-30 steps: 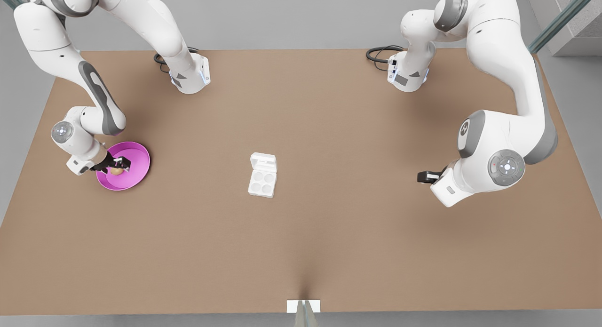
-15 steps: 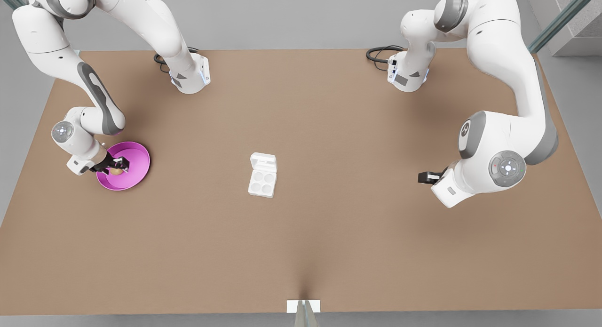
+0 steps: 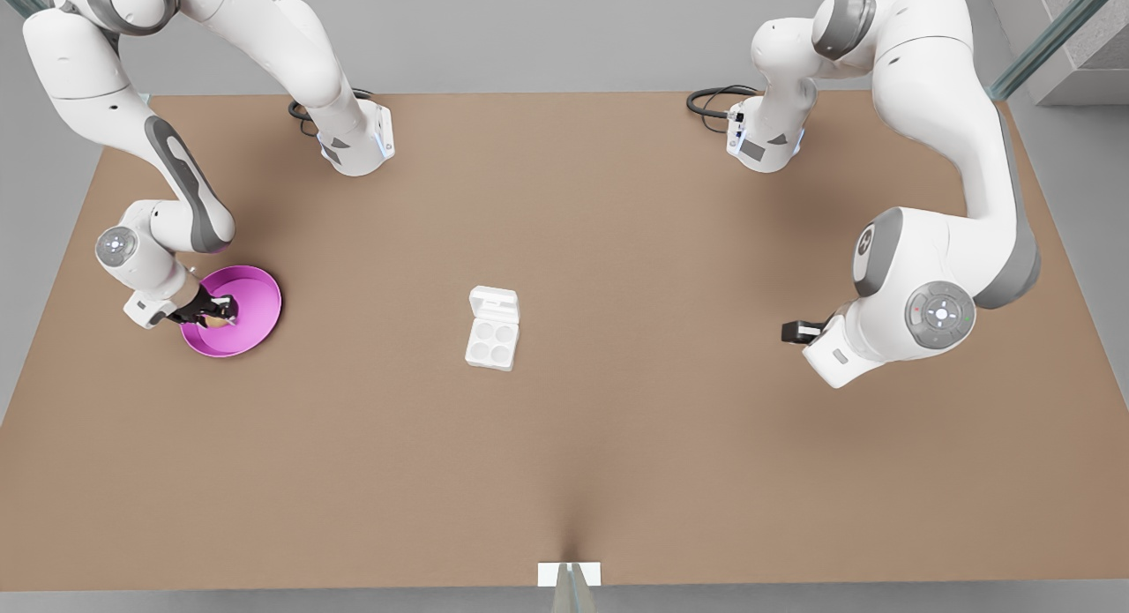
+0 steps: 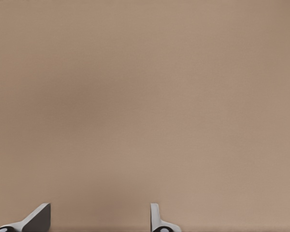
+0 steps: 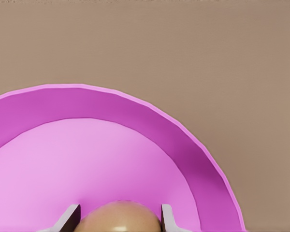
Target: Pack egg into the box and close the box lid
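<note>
The tan egg (image 3: 214, 320) lies in the pink plate (image 3: 256, 300) at the front view's left. My right gripper (image 3: 216, 317) reaches down into the plate, shut on the egg (image 5: 118, 218), with its fingers (image 5: 71, 215) pressed against both sides. The white box (image 3: 491, 343) sits mid-table, all four cups empty, and the box lid (image 3: 494, 304) stands open, tilted up behind the tray. Far from the box, at the front view's right, my left gripper (image 3: 794, 332) waits low over bare table, open (image 4: 99, 218) with nothing between its fingers.
The pink plate's rim (image 5: 135, 104) curves around the egg. Brown tabletop (image 3: 617, 242) spreads wide between plate, box and left arm. Both arm bases (image 3: 357, 141) stand at the far edge, with cables beside them. A small white marker (image 3: 569, 574) sits at the near edge.
The right gripper's fingers have drawn in from wide apart until they meet the egg in the plate. The left arm has shifted slightly; box and lid are unmoved.
</note>
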### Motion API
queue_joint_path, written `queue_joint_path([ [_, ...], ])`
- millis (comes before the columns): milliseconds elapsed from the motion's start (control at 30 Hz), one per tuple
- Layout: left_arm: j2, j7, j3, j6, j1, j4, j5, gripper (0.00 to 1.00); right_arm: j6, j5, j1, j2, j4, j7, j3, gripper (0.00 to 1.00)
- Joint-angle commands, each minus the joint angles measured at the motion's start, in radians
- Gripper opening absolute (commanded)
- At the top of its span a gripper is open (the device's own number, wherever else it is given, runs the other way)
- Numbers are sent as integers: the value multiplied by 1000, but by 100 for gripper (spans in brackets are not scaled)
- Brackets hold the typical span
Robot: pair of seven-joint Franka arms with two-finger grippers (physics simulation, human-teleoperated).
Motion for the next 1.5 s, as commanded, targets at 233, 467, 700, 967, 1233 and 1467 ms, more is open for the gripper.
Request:
queue_joint_path([
  [233,-1,0,-1,1,0,0,1,100,-45,13,18,-51,-1,6,3,59],
  [467,0,0,-1,1,0,-1,1,100,-119,203,195,-119,23,34,5,59],
  [700,2,0,-1,4,2,-1,1,100,-156,389,420,-145,54,114,-12,60],
  [967,26,1,-1,13,3,0,3,100,-159,706,1063,-176,79,180,-380,60],
  [1233,48,-112,-45,78,3,19,-7,100,-256,836,1523,-151,195,290,-698,60],
  [1467,6,-137,-65,48,15,17,-5,100,-361,893,1784,-47,364,420,-867,60],
])
